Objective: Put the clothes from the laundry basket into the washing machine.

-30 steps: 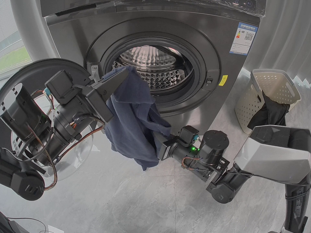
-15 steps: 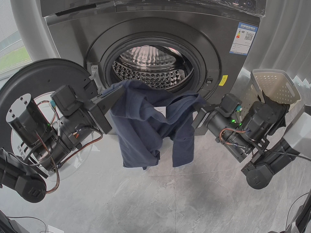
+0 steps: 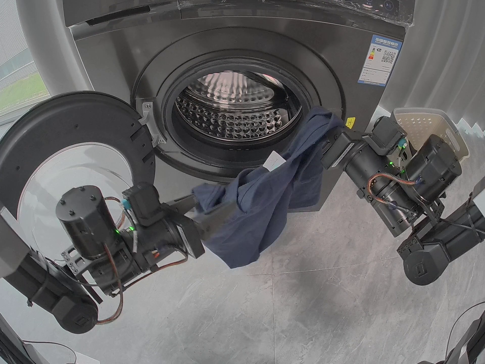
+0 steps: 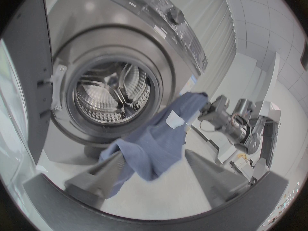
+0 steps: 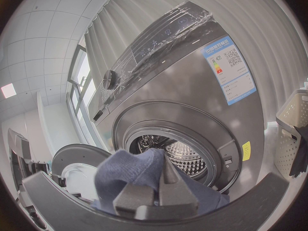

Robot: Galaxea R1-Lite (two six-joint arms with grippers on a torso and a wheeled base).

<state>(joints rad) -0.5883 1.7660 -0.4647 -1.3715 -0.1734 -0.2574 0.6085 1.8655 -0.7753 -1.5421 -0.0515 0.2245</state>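
Two sets of fingers share one blue garment (image 3: 262, 198) in front of the washing machine (image 3: 353, 51). Farthest left, the machine's round door (image 3: 65, 127) stands swung wide open. Low beside it, the left fingers (image 4: 96, 178) are spread wide apart and grip nothing. The lower end of the garment is only draped over one of them and bunched there, with a fold hanging toward the grey floor (image 3: 303, 304). From that finger the cloth runs up and to the right as a slack band. It crosses below the lower right rim of the opening, outside the perforated steel drum (image 3: 232, 107). A white tag (image 3: 273, 161) shows on the cloth about midway. At its upper end the right fingers (image 5: 175, 190) are pressed together on a bunched edge, level with the right side of the opening. Behind the right arm stands the pale laundry basket (image 3: 429, 120), with a black garment (image 5: 300, 151) hanging over its rim.
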